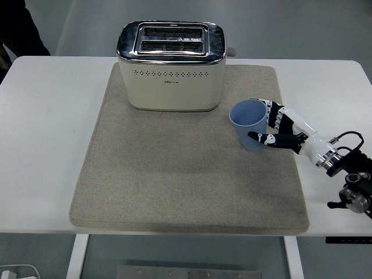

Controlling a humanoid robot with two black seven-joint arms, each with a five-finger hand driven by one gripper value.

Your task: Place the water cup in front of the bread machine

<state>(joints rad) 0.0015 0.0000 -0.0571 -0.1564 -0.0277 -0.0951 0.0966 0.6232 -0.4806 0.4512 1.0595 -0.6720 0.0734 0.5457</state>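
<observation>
A light blue water cup stands tilted to the left on the beige mat, right of and slightly nearer than the cream and chrome bread machine. My right hand comes in from the right edge and its fingers are wrapped around the cup's right side, the thumb across its near side. The left arm is out of view.
The white table carries the mat. A person's dark clothing shows at the top left corner. A small lever knob sticks out on the bread machine's right side.
</observation>
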